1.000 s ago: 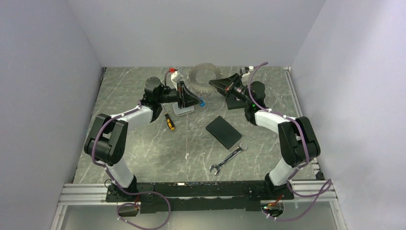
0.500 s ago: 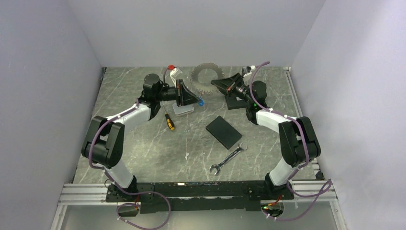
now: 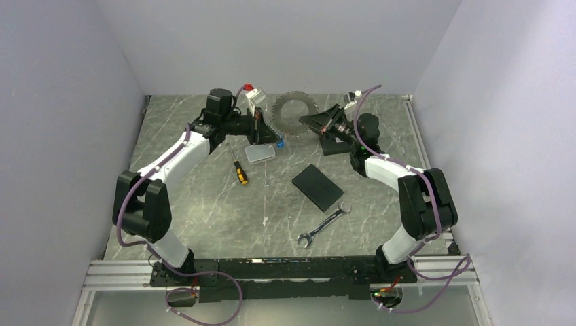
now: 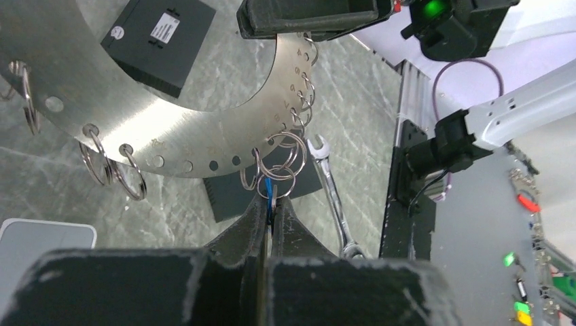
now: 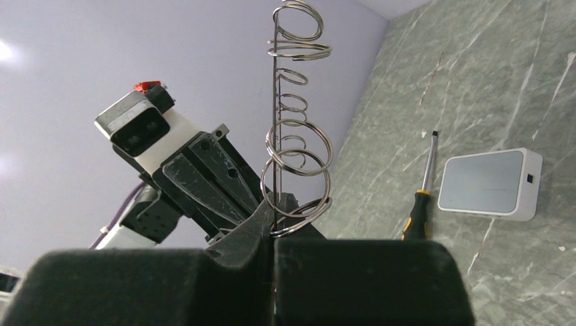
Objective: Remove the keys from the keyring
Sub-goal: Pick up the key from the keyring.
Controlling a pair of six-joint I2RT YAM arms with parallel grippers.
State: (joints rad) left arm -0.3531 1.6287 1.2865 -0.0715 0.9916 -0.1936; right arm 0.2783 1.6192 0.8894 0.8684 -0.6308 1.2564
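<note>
Top view: keyring (image 3: 294, 97) is held off the table in the upper centre of the frame, between the two grippers. It is a flat grey metal annulus with a row of holes along its rim.

Left wrist view: wire split rings (image 4: 280, 153) hang from the rim holes, bunched at centre frame, with a few more at the left edge. A blue tag (image 4: 270, 190) hangs from one ring in the bunch.

Left gripper (image 4: 270, 207): fingers pinched together on the blue tag, just below the keyring's rim.

Right gripper (image 5: 273, 224): clamped on the keyring's rim. In its own view the plate is edge-on and upright, with rings stacked up centre frame. In the left wrist view it sits at the top centre, biting the plate's far edge.

Table, top view:
- White box (image 3: 260, 153) lies just below the left gripper.
- Screwdriver (image 3: 239, 172), with a black and yellow handle, lies to its lower left.
- Black flat rectangle (image 3: 317, 187) lies at centre.
- Open-ended wrench (image 3: 325, 224) lies just below it, at lower centre.
</note>
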